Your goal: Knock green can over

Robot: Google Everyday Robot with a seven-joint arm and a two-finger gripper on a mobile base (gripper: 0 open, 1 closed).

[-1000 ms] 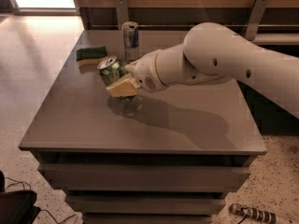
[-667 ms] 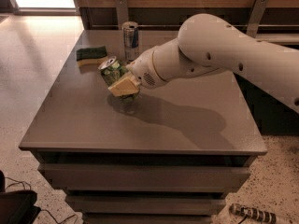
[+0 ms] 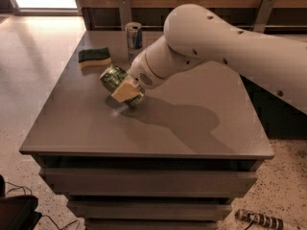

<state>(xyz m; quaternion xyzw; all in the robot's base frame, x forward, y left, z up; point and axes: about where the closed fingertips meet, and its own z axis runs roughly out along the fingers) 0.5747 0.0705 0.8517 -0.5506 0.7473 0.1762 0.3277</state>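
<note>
The green can [image 3: 111, 76] is on the left middle of the grey table [image 3: 201, 133]. It leans steeply, its silver top pointing to the back left and its base near the tabletop. My gripper [image 3: 124, 89] reaches in from the right on the white arm and is shut on the can. One tan finger pad [image 3: 126, 91] lies across the can's near side. The other finger is hidden behind it, and the can's base shows past it at the lower right.
A flat green-and-yellow sponge [image 3: 94, 57] lies at the back left of the table. A tall slim silver-and-blue can [image 3: 134, 36] stands behind the gripper near the back edge. A wooden wall runs behind the table. A small cylinder [image 3: 259, 219] lies on the floor at the front right.
The arm's elbow has swung a little to the left and up. The green can stays held in the gripper and leans slightly further over to the left.
</note>
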